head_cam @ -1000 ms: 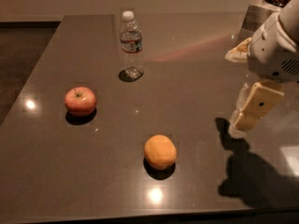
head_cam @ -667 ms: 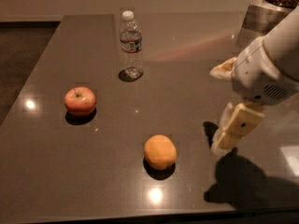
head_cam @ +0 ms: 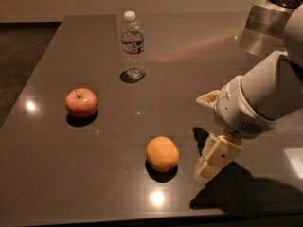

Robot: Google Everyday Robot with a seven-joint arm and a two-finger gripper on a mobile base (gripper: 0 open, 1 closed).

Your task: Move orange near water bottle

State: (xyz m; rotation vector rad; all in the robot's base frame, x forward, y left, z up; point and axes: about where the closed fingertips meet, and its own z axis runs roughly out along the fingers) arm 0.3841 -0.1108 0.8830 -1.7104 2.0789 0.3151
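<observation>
The orange [head_cam: 162, 153] lies on the dark table [head_cam: 57, 174] near the front edge, right of the middle. The water bottle [head_cam: 132, 44], clear with a white cap and a label band, stands upright at the back, well away from the orange. My gripper [head_cam: 206, 132] hangs low over the table just to the right of the orange. It is open and empty: one cream finger [head_cam: 216, 158] sits close beside the orange and the other [head_cam: 208, 98] is farther back. The white arm reaches in from the right.
A red-and-yellow apple [head_cam: 81, 102] with a stem lies at the left of the table. A metal container [head_cam: 265, 25] with dark contents stands at the back right corner. The table's front edge runs close below the orange.
My gripper has moved left and toward the front of the table, from well right of the orange to right beside it. The orange, apple and bottle have not moved.
</observation>
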